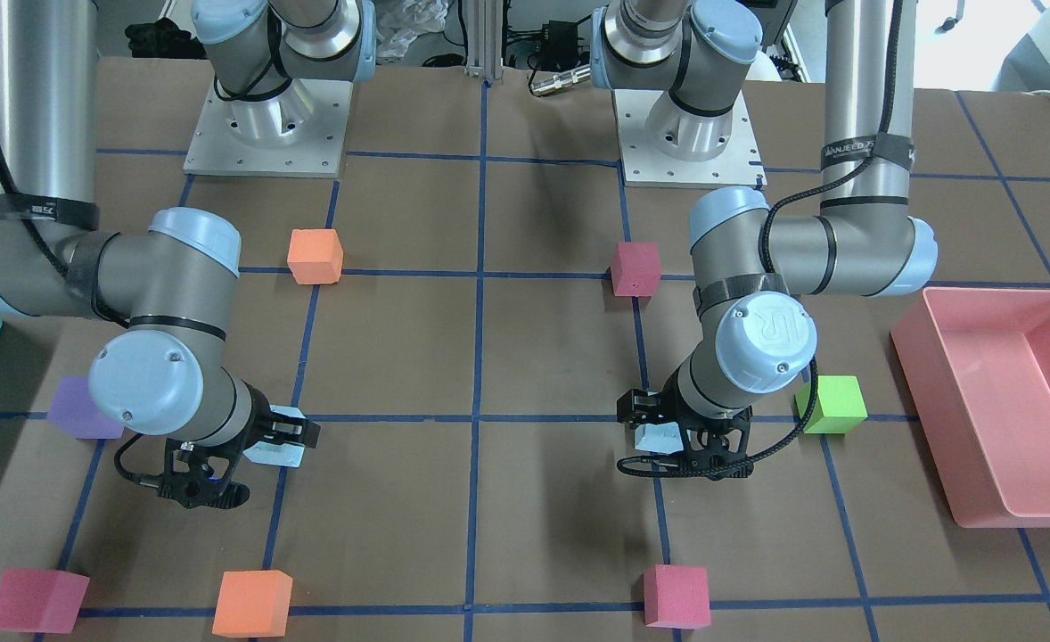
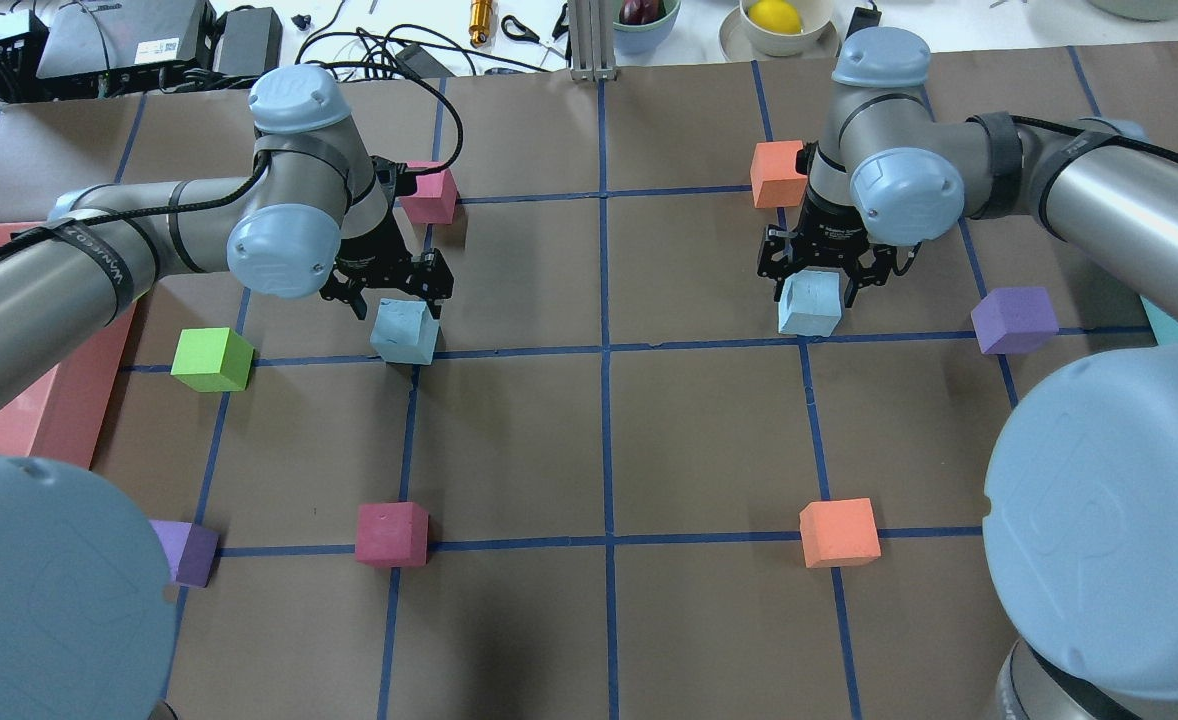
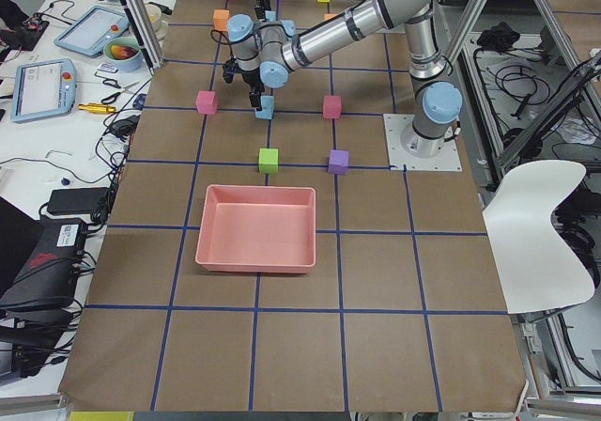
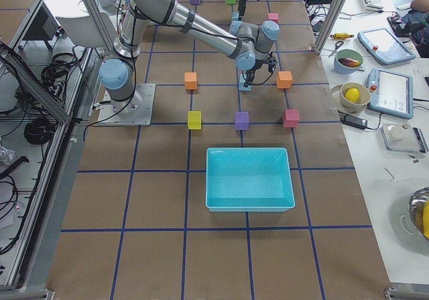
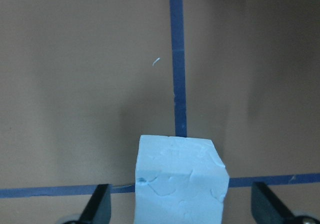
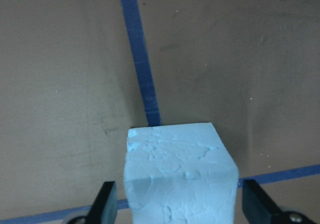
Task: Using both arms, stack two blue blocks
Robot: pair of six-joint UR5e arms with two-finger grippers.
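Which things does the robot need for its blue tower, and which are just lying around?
Needed: left blue block, right blue block, left gripper, right gripper.
Lying around: green cube, purple cubes, orange cubes, red cubes, pink bin, teal bin.

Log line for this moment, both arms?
left gripper: open, straddling left-side blue block | right gripper: open, straddling right-side blue block | stack: not started, blocks apart

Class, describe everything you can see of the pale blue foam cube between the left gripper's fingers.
The pale sky-blue foam cube has a rough, cracked, dented top face. It appears to sit flat on the brown paper-covered table, at a crossing of blue tape lines. The left gripper straddles it, open: one finger stands on each side with a gap showing, so only the table seems to touch it.
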